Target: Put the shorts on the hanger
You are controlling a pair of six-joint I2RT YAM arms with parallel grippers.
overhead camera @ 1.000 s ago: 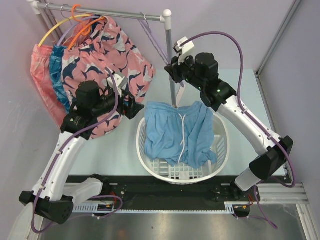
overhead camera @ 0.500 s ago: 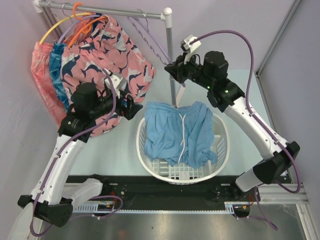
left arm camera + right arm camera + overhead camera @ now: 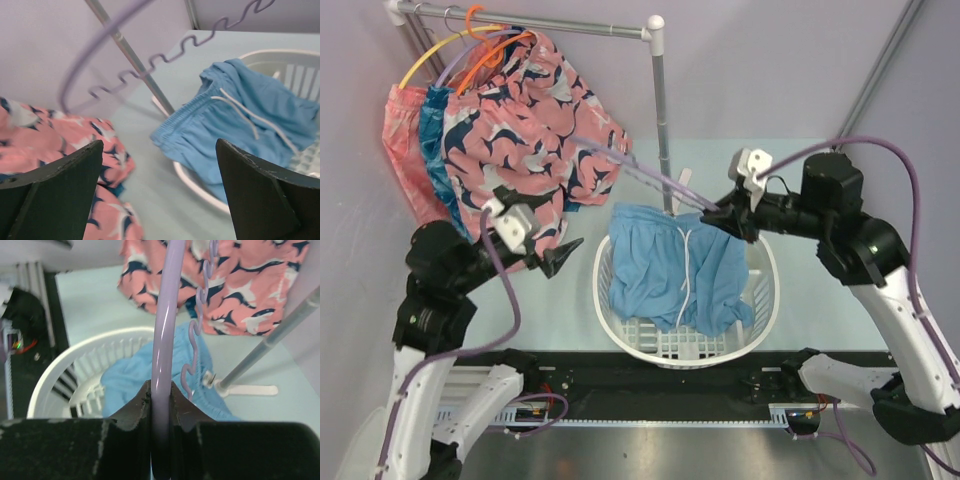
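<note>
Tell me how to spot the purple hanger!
Find the white basket in the middle of the table. Just above its far rim, the right end effector pinches a thin lavender hanger. Unlike the orange hanger and yellow hanger on the rail, it is bare and has a wavy arm.

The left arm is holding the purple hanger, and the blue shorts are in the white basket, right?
No, the right gripper holds the purple hanger; the right wrist view shows it shut on the bar. The left gripper is open, empty. The blue shorts are in the white basket.
</note>
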